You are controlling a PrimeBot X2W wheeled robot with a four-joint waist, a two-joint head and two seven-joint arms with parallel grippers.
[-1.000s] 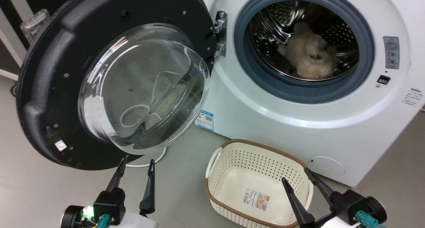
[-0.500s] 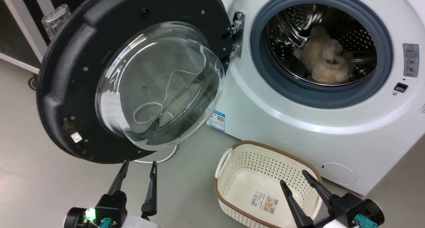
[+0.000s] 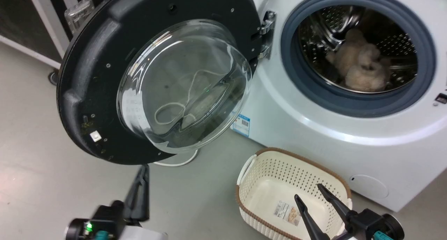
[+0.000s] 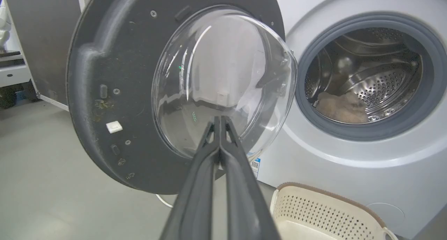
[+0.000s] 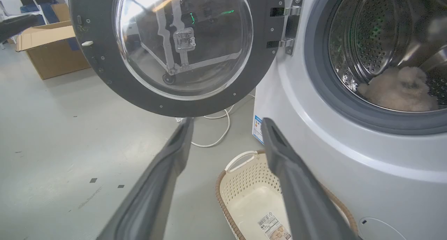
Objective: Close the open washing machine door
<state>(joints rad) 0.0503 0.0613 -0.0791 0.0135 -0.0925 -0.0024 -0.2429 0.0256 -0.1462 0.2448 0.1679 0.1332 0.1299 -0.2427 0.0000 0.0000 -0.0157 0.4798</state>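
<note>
While the washing machine door stood wide open at the upper left of the head view, swung out on its hinge, the washing machine filled the right side with its drum exposed.

- Left hand, lower left: fingers pressed together, clenched on nothing, tips just below the door's black rim. Contact could not be told. In the left wrist view the closed tips lay over the glass window.
- Right hand, lower right: released, fingers spread, over the cream basket on the floor in front of the machine.
- Pale fluffy item lay inside the drum.
- White cable lay on the floor under the door.
</note>
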